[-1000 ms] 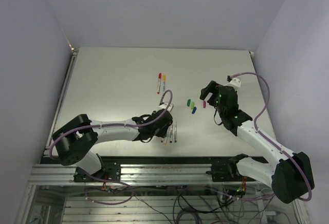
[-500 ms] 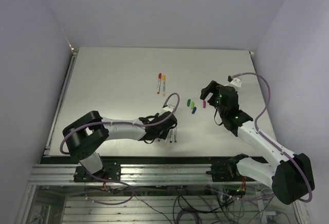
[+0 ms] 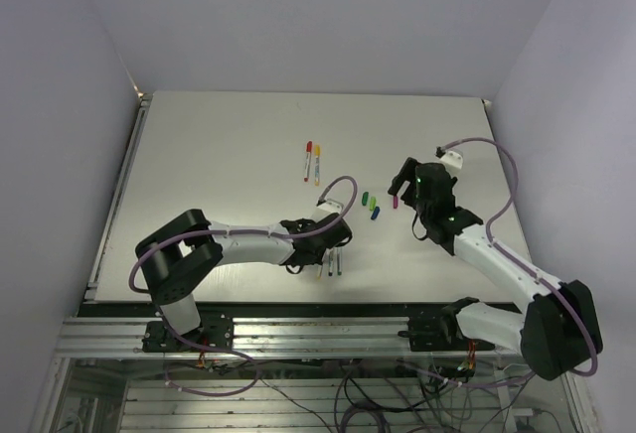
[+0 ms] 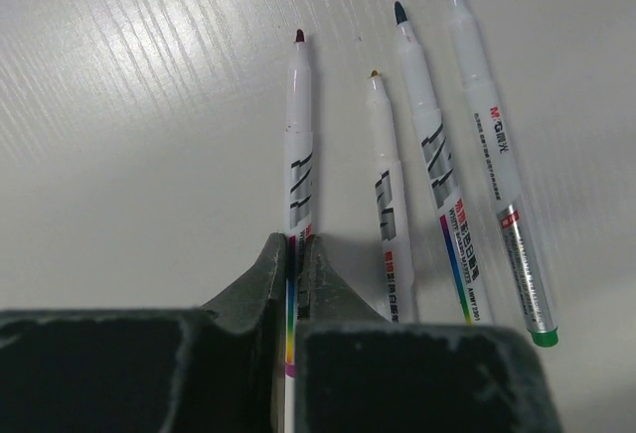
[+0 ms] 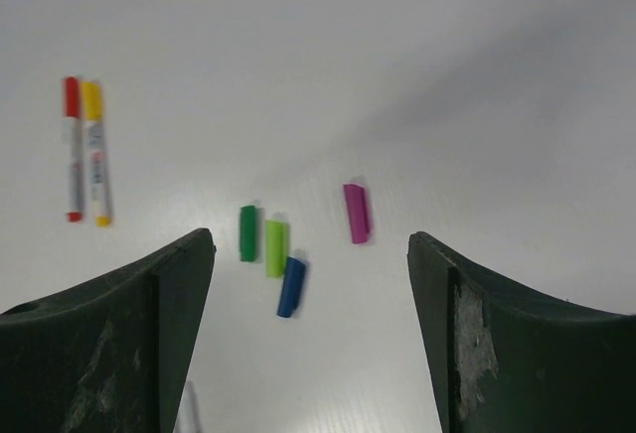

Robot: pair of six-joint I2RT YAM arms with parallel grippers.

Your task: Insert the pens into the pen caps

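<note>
1. Firmly clenched, the left gripper (image 4: 298, 269) grasps the dark-red-tipped pen (image 4: 299, 145) — three more uncapped pens (image 4: 429, 125) lie at its 3 o'clock.
2. The right gripper (image 5: 310, 254), spread wide and holding nothing, hangs over four loose caps (image 5: 274, 247) — green, lime, blue, magenta; two capped pens (image 5: 94, 150) lie at their 10 o'clock.

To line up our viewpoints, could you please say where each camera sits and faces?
Top external: above and behind the arm bases, looking down on the white table; both arms show.
Left wrist: low over the table, facing along the left gripper, shut on a white maroon-tipped pen.
Right wrist: higher, looking down between the fingers of the open right gripper at stubby plastic caps.
Shared: top and right wrist both show the magenta cap and two capped pens.
</note>
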